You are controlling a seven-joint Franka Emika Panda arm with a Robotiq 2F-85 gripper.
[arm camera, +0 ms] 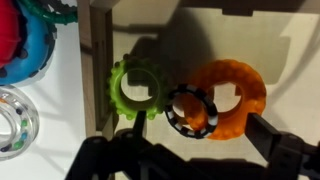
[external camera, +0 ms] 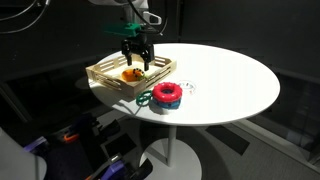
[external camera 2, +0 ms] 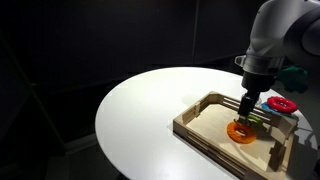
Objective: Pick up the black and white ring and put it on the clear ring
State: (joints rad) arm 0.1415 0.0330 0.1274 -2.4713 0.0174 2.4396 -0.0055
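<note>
Black and white ring (arm camera: 190,110) overlapping orange ring (arm camera: 235,92), green ring (arm camera: 135,88) just left. Claw (arm camera: 185,150) apart above; might pinch either neighbour too.

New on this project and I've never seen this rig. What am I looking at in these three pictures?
It is a single robot arm with a two-finger gripper at its end. Two pictures come from cameras standing outside the robot, looking at a round white table from different sides. The third comes from a camera on the wrist and looks straight down past the gripper.

A shallow wooden tray sits on the table. In the wrist view it holds a green ring, an orange ring and a small black and white ring that overlaps the orange ring's edge. Outside the tray lie a red ring and a clear ring.

The gripper hangs open above the black and white ring. It holds nothing.
</note>
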